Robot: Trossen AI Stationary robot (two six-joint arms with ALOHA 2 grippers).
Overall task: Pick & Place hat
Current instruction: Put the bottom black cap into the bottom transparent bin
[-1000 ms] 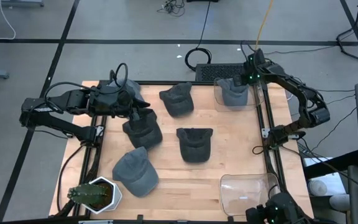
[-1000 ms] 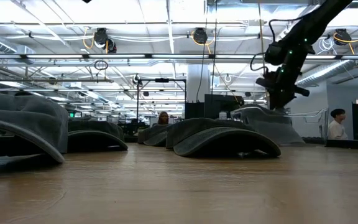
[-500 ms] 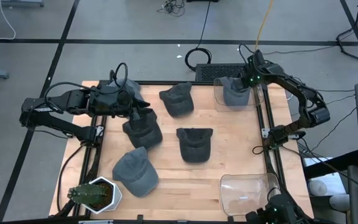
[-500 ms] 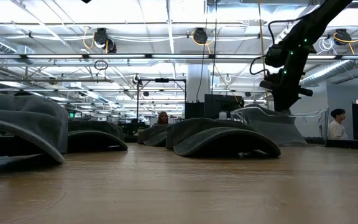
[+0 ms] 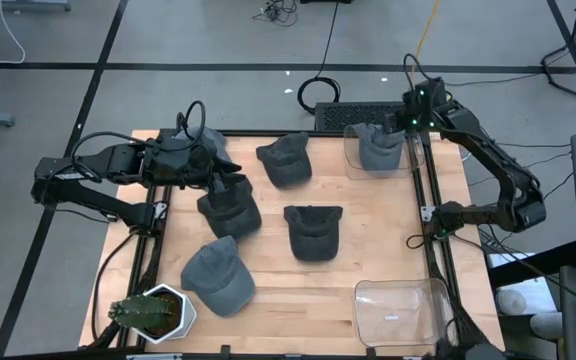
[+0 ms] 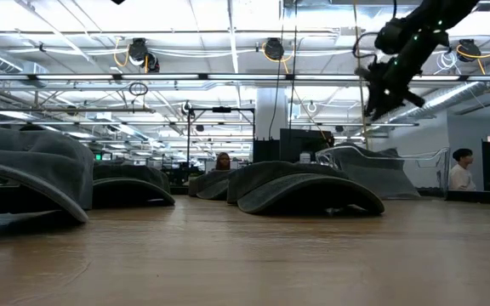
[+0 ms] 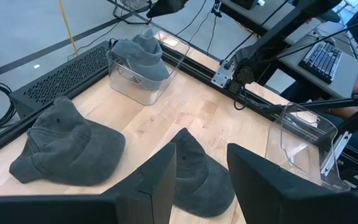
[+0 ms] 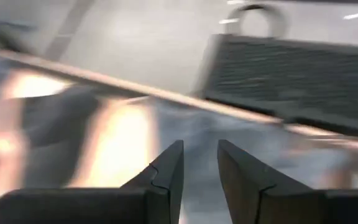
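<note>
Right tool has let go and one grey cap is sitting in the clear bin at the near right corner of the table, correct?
Not quite: the grey cap sits in the far clear bin, as the high view shows. The near bin holds none. The right tool is open above it.

- The light wooden desk [image 5: 368, 235] fills the middle of the high view.
- Five grey hats lie on it: upper left, upper centre [image 5: 285, 160], left of centre [image 5: 230, 208], centre [image 5: 312, 231], lower left [image 5: 219, 275].
- A clear bin [image 5: 351, 152] holding a hat [image 5: 377, 148] sits upper right.
- Another clear bin [image 5: 400, 311] sits lower right.
- A potted plant [image 5: 152, 312] stands at the lower left corner.
</note>
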